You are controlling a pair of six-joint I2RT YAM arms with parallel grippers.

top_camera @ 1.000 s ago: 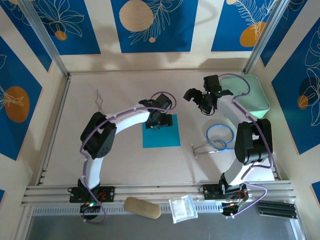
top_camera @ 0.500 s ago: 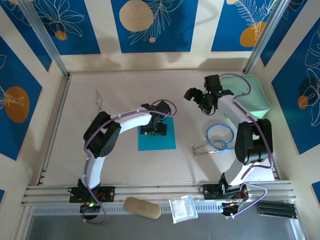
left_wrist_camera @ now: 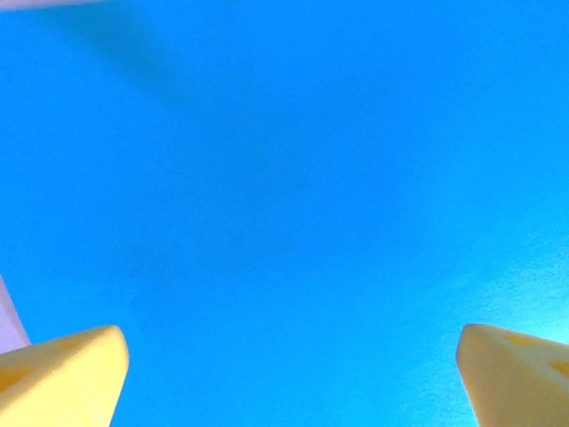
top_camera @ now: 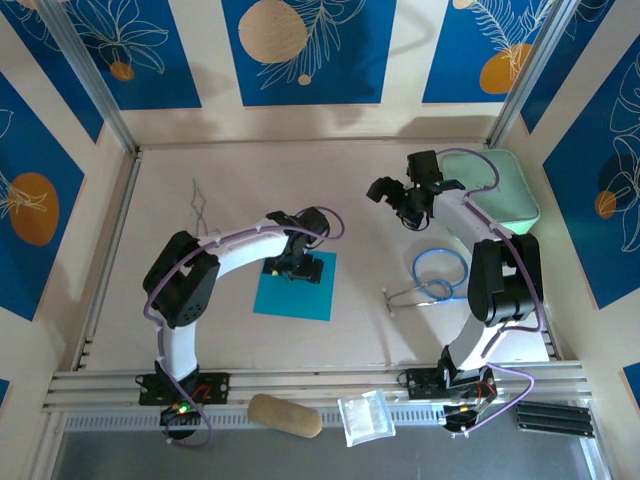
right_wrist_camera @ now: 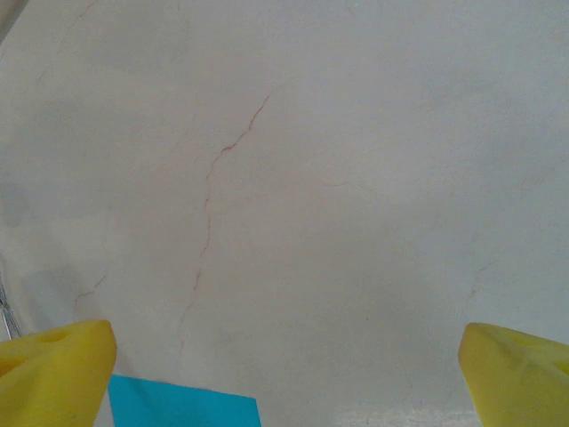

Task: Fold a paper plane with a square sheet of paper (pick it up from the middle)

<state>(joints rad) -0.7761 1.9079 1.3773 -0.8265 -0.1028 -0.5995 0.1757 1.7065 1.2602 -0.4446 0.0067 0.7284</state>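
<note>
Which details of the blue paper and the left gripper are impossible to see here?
Top view: the left gripper covers the far part of the square sheet of paper; fingertip contact is hidden.
Left wrist view: the frame cuts off most of the sheet's edges.
Right wrist view: the bottom edge leaves two corners of the sheet.

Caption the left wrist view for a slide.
Open left gripper close over the flat teal paper, yellow fingertips spread wide.
</note>
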